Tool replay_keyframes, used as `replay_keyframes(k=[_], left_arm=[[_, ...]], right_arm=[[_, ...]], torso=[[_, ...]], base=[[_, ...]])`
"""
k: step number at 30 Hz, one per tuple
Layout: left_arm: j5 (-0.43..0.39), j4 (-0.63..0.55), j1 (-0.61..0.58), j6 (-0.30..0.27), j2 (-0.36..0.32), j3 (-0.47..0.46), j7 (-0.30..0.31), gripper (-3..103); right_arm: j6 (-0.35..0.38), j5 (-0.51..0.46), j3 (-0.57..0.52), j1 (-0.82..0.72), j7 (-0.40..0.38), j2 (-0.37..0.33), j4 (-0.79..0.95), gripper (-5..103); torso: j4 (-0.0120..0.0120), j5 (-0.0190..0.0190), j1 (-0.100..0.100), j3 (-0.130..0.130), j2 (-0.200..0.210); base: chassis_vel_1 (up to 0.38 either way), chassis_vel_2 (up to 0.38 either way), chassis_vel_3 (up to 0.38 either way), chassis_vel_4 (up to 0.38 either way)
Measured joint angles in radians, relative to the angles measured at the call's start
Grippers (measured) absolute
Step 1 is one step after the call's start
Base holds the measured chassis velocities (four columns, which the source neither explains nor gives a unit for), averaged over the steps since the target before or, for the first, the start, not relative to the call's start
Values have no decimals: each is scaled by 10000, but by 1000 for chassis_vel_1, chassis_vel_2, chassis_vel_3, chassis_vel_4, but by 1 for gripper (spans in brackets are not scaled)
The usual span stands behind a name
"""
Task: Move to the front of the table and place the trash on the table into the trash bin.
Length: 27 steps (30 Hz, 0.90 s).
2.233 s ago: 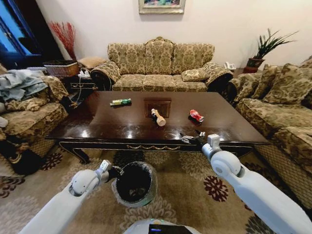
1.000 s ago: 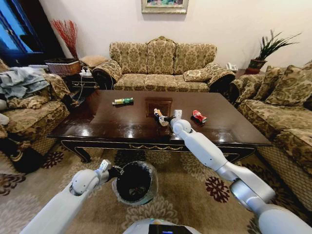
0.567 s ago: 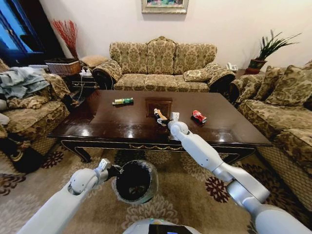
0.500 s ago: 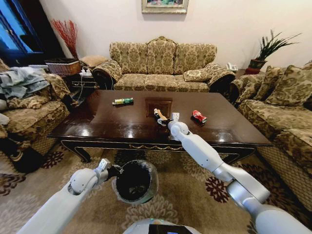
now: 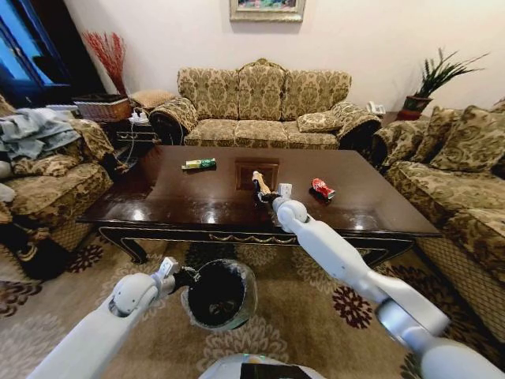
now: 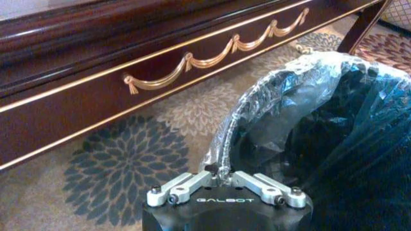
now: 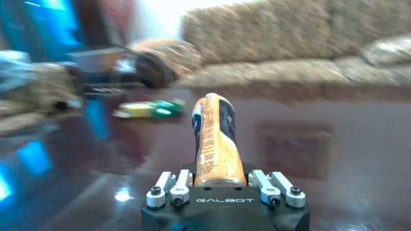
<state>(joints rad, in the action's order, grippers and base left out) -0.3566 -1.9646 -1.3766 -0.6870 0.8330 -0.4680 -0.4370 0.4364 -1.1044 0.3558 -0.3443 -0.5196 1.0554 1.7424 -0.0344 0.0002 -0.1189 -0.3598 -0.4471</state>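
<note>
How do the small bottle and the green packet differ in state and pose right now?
The small bottle is tan and dark, clamped in the right gripper near the table's centre; the green packet lies free, farther back and to the left. The bottle is rounded and juts out from the fingers; the packet is flat on the wood. Neither is in the trash bin, whose rim the left gripper holds.
</note>
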Motion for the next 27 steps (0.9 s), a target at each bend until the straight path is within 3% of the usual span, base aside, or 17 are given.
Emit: replay_keyframes(k=[1, 4, 6, 8, 11, 14, 17, 18, 20, 26, 27], left_arm=[[0, 0, 0, 0, 0, 0, 0, 0], [-21, 73, 17, 6, -4, 26, -4, 0], [-42, 93, 32, 8, -3, 32, -4, 0], [-134, 129, 96, 10, -5, 41, -4, 0], [-218, 165, 158, 14, -49, 49, -5, 0], [-261, 276, 229, 27, -109, 67, -5, 0], [-264, 464, 291, 71, -122, 99, -6, 0], [-264, 464, 291, 71, -122, 99, -6, 0], [-264, 545, 288, 99, -120, 135, -11, 0], [-259, 565, 284, 99, -160, 186, -14, 0], [-258, 564, 284, 91, -164, 193, -13, 0]], right_arm=[[0, 0, 0, 0, 0, 0, 0, 40], [326, -964, 483, -37, 334, -1300, 2236, 40], [410, -1151, 634, -138, 505, -1660, 2692, 40], [695, -1611, 1072, -646, 908, -2465, 3734, 40], [869, -2245, 1365, -1199, 866, -2903, 4524, 40], [1027, -3132, 1487, -1809, 486, -3230, 5465, 40], [1427, -4682, 1304, -2284, -260, -3404, 6428, 40], [1427, -4682, 1304, -2284, -260, -3404, 6428, 40], [1690, -5839, 1164, -2415, -1055, -3358, 6647, 40], [2038, -6787, 1040, -2473, -2265, -3109, 6303, 40], [2085, -7219, 963, -2493, -2769, -3009, 6230, 40]], torso=[[0, 0, 0, 0, 0], [-1, -3, 0, 1, 0], [-2, -5, 0, 1, 0], [1, 0, 0, 1, 0], [4, 2, 0, 1, 0], [2, 2, 0, 1, 0], [1, -3, 1, 1, -1], [1, -3, 1, 1, -1], [0, -2, 1, 1, -1], [-1, -1, 0, -1, 0], [-1, -2, 0, -1, 0]], base=[[0, 0, 0, 0], [0, 0, 0, 0], [0, 0, 0, 0], [0, 0, 0, 0], [0, 0, 0, 0], [0, 0, 0, 0], [0, 0, 0, 0], [0, 0, 0, 0], [0, 0, 0, 0], [0, 0, 0, 0], [0, 0, 0, 0]])
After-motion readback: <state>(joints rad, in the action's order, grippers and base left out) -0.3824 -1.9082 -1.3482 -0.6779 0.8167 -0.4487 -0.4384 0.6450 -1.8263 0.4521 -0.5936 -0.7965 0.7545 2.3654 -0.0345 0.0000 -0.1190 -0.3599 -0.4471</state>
